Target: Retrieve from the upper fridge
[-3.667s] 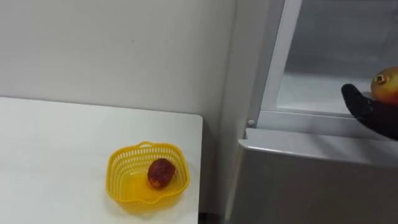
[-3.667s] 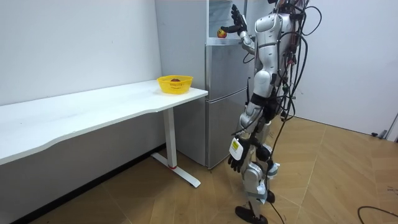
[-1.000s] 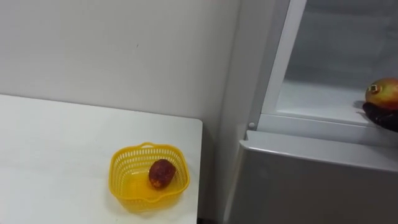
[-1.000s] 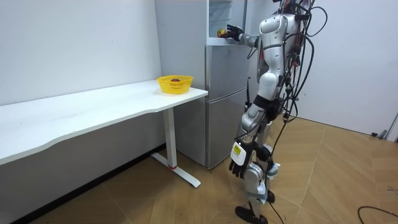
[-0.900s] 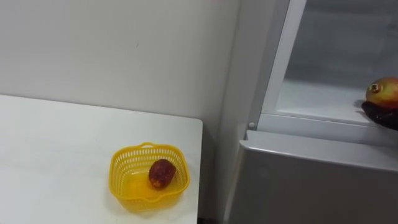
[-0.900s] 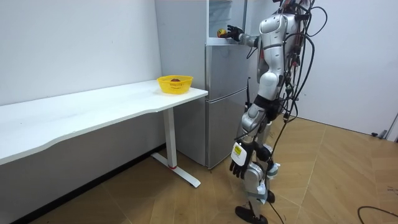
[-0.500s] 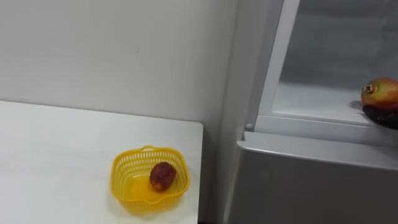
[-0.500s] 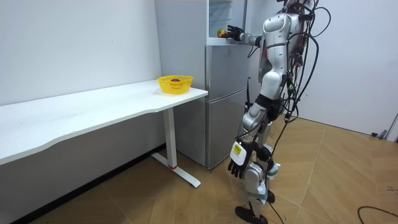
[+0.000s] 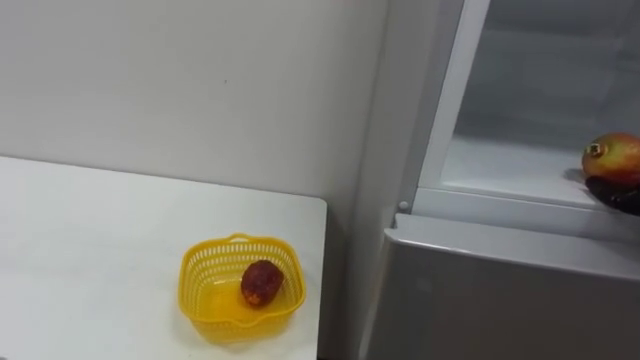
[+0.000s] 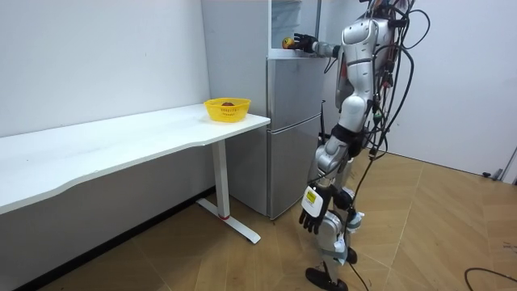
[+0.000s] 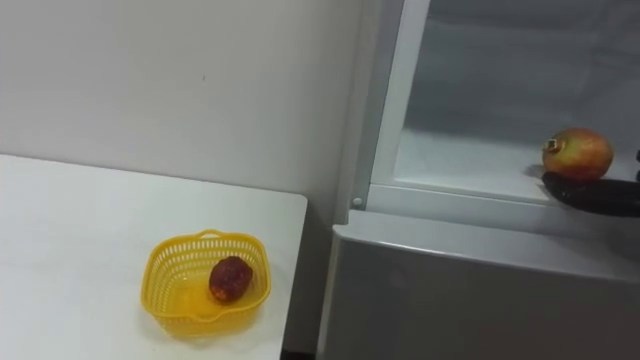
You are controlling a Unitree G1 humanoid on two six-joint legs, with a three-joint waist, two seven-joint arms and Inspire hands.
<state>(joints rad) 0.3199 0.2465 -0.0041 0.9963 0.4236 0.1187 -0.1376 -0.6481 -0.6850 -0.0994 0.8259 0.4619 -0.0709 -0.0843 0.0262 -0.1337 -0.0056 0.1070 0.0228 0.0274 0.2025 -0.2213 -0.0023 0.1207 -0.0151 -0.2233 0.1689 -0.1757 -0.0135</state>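
Observation:
A red and yellow fruit (image 9: 614, 157) rests on the white shelf (image 9: 500, 165) of the open upper fridge compartment, near its front edge. My right hand (image 11: 597, 195) comes in from the right and lies flat and open just below and in front of the fruit (image 11: 577, 154), without closing on it. In the room view I stand facing the fridge with the right hand (image 10: 304, 41) raised to the fruit (image 10: 286, 42). My left hand (image 10: 310, 212) hangs relaxed beside my leg.
A yellow basket (image 9: 200, 255) with a dark red fruit (image 9: 259, 283) in it sits at the right end of the white table (image 9: 80, 250), left of the fridge. The shut lower fridge door (image 9: 500, 290) lies below the open compartment.
3.7 s ago the right hand stood upright in front of the fruit; since then it has dropped flat under the fruit. Over the last second only the camera shifts slightly.

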